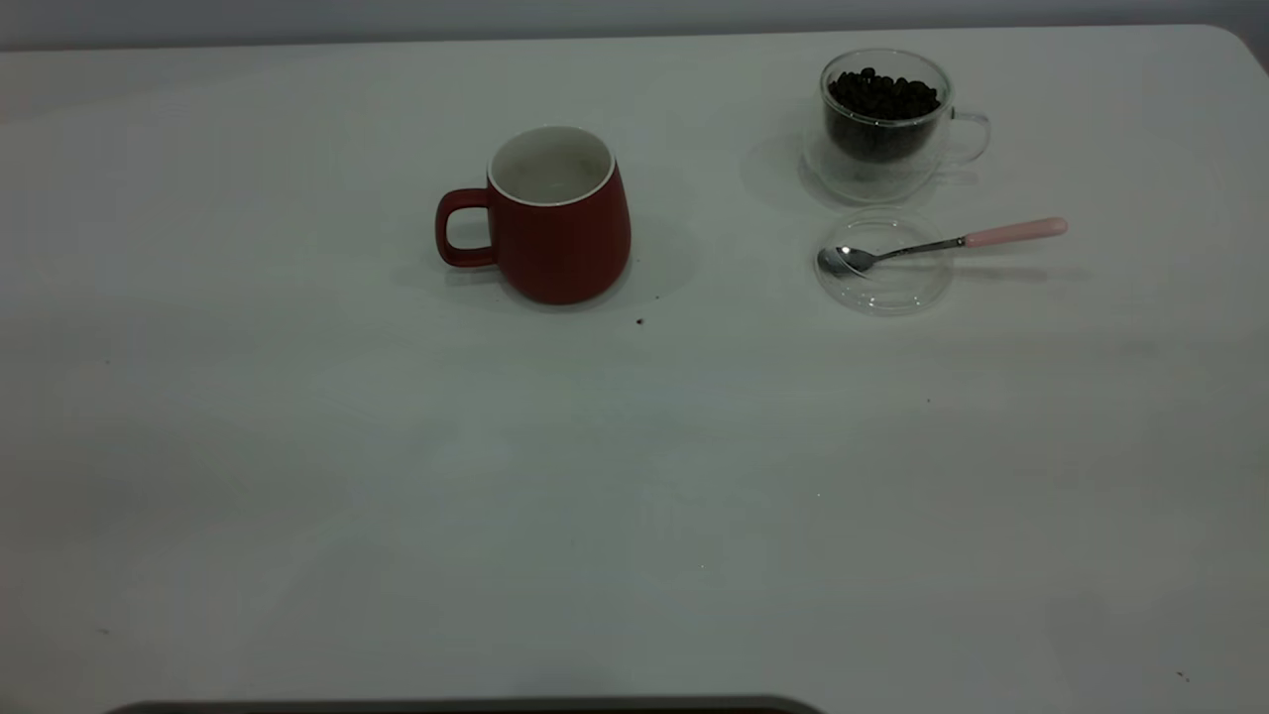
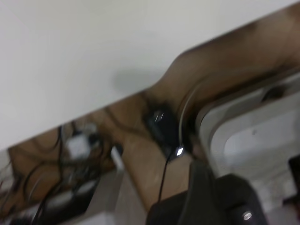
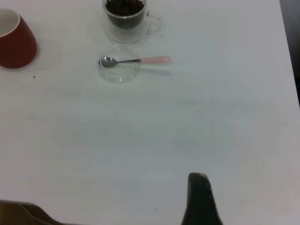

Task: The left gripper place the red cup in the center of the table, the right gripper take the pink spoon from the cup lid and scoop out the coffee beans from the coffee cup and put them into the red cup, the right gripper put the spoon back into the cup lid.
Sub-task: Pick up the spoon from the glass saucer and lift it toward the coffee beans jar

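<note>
The red cup [image 1: 560, 218] stands upright on the white worktop [image 1: 397, 476], a bit left of the middle and toward the far side. Its handle sticks out to the left. It is white inside and looks empty.

Well to the right, by the far edge, stands the coffee cup [image 1: 882, 124]. It is clear glass, and its handle points right. The coffee beans [image 1: 882, 97] fill it in a dark heap.

Just on the near side of the coffee cup lies the cup lid [image 1: 882, 283], flat and clear. The pink spoon [image 1: 942, 243] rests on it. Its shiny bowl sits in the lid, and its pink handle sticks out over the rim to the right.

A few tiny dark specks [image 1: 639, 321] dot the worktop near the red cup.

The right pincer [image 3: 200, 199] shows only as one dark tip at the near side, well apart from the spoon. I cannot tell if it is open or closed.

The left pincer is out over the worktop's edge, away from the cups, and I cannot tell if it is open or closed either.
</note>
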Controlling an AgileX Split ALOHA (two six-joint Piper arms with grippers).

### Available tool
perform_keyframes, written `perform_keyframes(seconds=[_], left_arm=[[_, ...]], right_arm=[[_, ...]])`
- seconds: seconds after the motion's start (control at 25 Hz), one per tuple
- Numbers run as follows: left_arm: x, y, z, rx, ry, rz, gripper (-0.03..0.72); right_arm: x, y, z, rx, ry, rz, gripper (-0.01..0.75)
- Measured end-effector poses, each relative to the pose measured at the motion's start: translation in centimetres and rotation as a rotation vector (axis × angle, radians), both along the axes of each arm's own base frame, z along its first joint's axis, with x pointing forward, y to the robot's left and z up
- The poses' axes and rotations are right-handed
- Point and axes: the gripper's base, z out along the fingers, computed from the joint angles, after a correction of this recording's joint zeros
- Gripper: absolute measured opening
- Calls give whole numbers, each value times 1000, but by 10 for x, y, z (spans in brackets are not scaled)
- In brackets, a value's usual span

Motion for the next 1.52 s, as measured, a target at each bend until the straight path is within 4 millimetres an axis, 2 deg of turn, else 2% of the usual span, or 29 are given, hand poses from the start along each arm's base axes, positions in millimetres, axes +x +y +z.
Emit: perform_keyframes(seconds=[0.28, 0.68, 0.84, 1.52], left_arm=[[-34, 14, 14, -116, -239, 18, 586], [-82, 28, 16, -171, -578, 289, 586], [-84, 27, 16, -157, -584, 341, 586], [-84, 27, 16, -156, -585, 344, 586]], right_arm=[[0, 0, 0, 0, 0, 0, 563], [0, 0, 0, 0, 0, 0, 562], [0, 0, 0, 0, 0, 0, 562], [0, 0, 0, 4, 1, -3, 561]])
